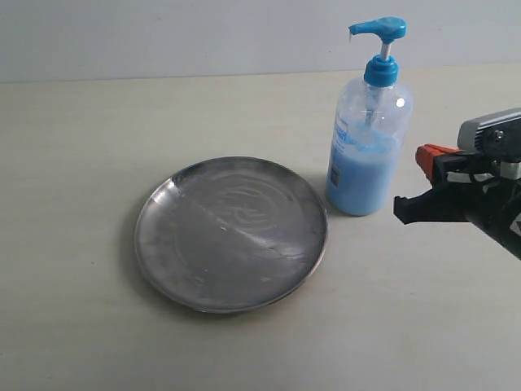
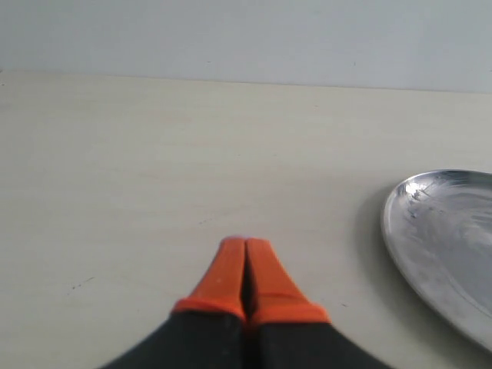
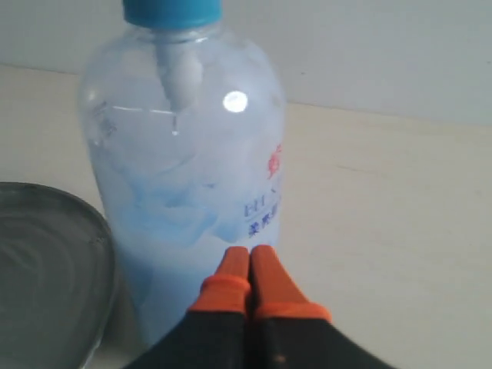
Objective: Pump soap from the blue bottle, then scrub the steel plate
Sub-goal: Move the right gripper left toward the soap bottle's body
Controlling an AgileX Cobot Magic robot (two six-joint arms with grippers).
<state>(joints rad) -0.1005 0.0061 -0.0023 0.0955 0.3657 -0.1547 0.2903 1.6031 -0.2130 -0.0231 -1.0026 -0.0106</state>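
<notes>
The blue bottle (image 1: 368, 147) stands upright behind and to the right of the steel plate (image 1: 232, 235), its blue pump head (image 1: 378, 31) raised. Light blue liquid fills its lower half. The plate lies flat, with pale swirled smears (image 1: 244, 205) on it; I cannot tell what they are. My right gripper (image 1: 425, 157) hangs just right of the bottle, shut and empty, with a small gap to it. In the right wrist view its orange tips (image 3: 250, 252) point at the bottle (image 3: 184, 177). My left gripper (image 2: 246, 244) is shut and empty over bare table, with the plate's rim (image 2: 400, 231) to one side.
Everything rests on a pale beige table (image 1: 81, 163) with a light wall (image 1: 163, 32) behind it. The left arm does not show in the exterior view. The plate's edge (image 3: 100, 254) sits close beside the bottle's base.
</notes>
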